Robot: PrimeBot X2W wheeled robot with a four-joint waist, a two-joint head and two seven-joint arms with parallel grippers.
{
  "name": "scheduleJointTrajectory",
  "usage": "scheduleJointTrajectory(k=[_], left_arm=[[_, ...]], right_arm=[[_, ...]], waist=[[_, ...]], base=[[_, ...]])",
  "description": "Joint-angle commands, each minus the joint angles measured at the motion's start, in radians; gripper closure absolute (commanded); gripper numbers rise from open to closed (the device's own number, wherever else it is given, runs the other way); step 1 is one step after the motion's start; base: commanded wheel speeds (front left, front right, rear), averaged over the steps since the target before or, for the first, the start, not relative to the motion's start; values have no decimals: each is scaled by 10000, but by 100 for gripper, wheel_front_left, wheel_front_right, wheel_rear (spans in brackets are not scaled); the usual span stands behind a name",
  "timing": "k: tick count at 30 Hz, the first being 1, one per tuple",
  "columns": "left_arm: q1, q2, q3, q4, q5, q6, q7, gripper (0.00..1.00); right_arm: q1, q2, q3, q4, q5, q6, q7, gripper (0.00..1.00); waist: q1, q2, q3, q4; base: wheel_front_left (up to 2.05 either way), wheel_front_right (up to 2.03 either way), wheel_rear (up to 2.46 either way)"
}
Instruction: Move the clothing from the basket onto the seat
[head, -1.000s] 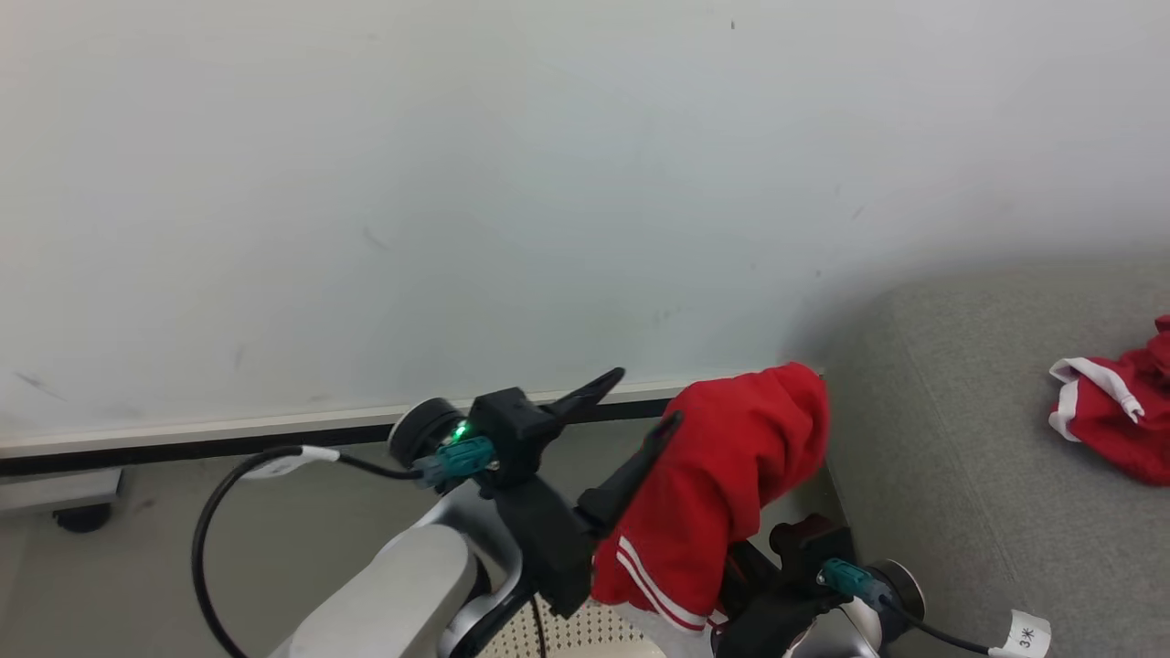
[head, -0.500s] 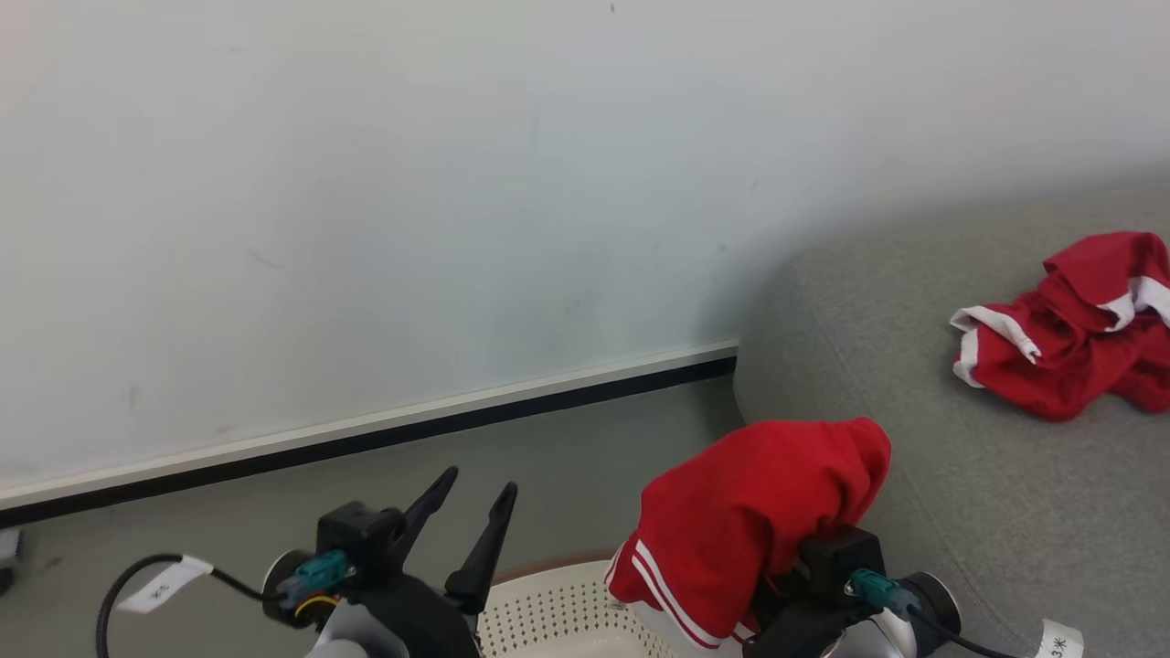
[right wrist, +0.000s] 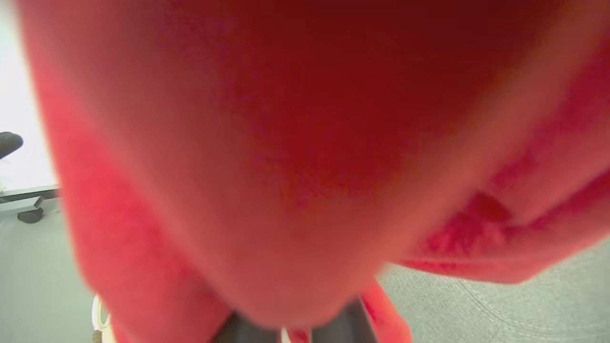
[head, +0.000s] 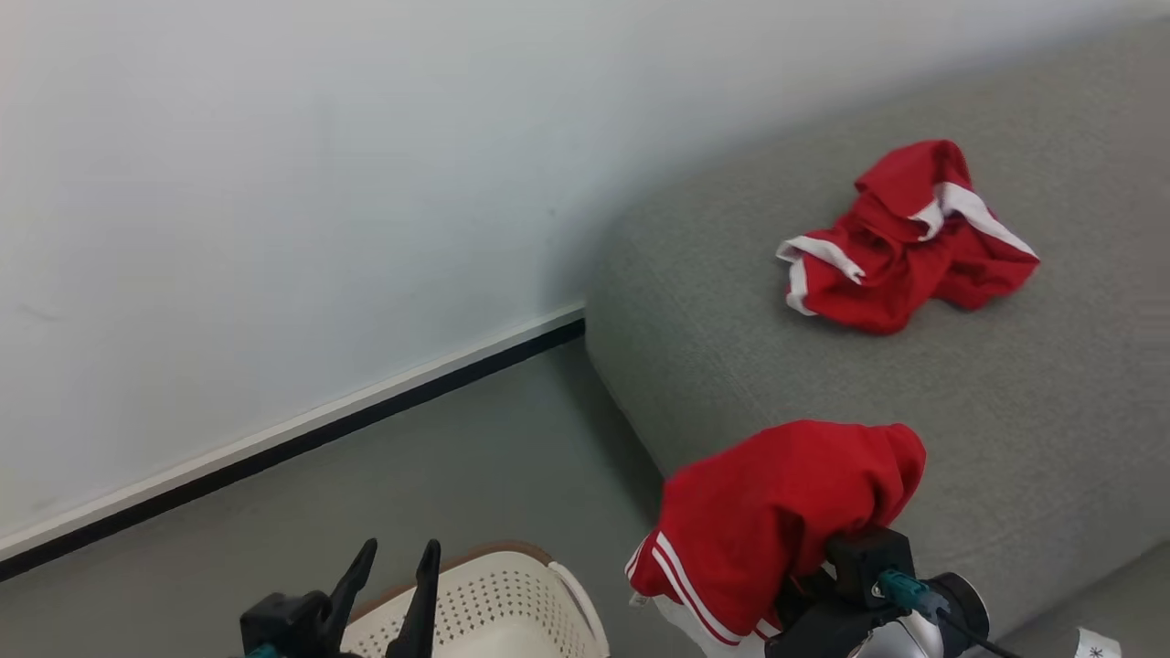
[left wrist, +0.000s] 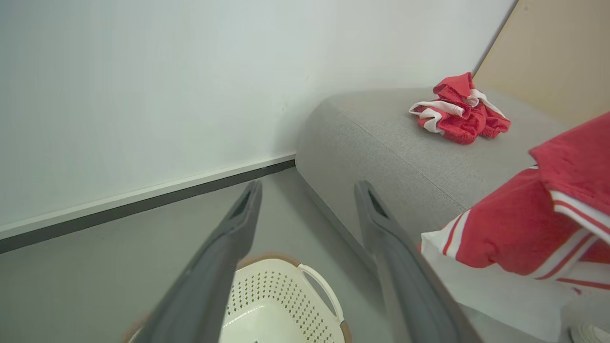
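Note:
A red garment with white stripes (head: 786, 521) is draped over my right gripper, which is shut on it; its dark finger bases (right wrist: 343, 326) peek out under the cloth (right wrist: 286, 143). The held clothing hangs by the near corner of the grey seat (head: 914, 384), right of the basket (head: 512, 594). Another red garment (head: 900, 247) lies crumpled on the seat. My left gripper (head: 395, 562) is open and holds nothing, above the cream basket's rim (left wrist: 314, 281). In the left wrist view the same gripper (left wrist: 310, 190) points at the seat's rounded end (left wrist: 362, 143), with the lying garment (left wrist: 460, 109) farther back.
A white wall with a black-and-white baseboard (head: 366, 411) runs behind the grey floor (head: 439, 475). A beige panel (left wrist: 557, 57) stands beyond the seat. A caster on a low base (right wrist: 28, 214) sits on the floor at the left of the right wrist view.
The head camera has swung toward the seat, bringing the lying garment into fuller view. My left gripper has drawn away from the held garment and down over the basket. The right gripper keeps its hold.

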Motion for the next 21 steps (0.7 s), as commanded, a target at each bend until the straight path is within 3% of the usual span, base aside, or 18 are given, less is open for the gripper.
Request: scheduleJointTrajectory(k=[1,11,21], left_arm=[[280,129,76,-190,23,74,-66,0],[410,383,-44,-1139,675,-35,-79,0],[358,465,-364,-1229,916,-214,-72,0]], right_arm=[[76,55,-48,-92,-16,-3,-39,100],[526,355,-887,-313,-229,-3,-383,100],[68,230,-812,-218,-125,-3,-415,100]], waist=[[0,0,490,-1121],[0,0,951,-1529],[0,0,944,-1527]], base=[[0,0,0],[0,0,0],[0,0,0]])
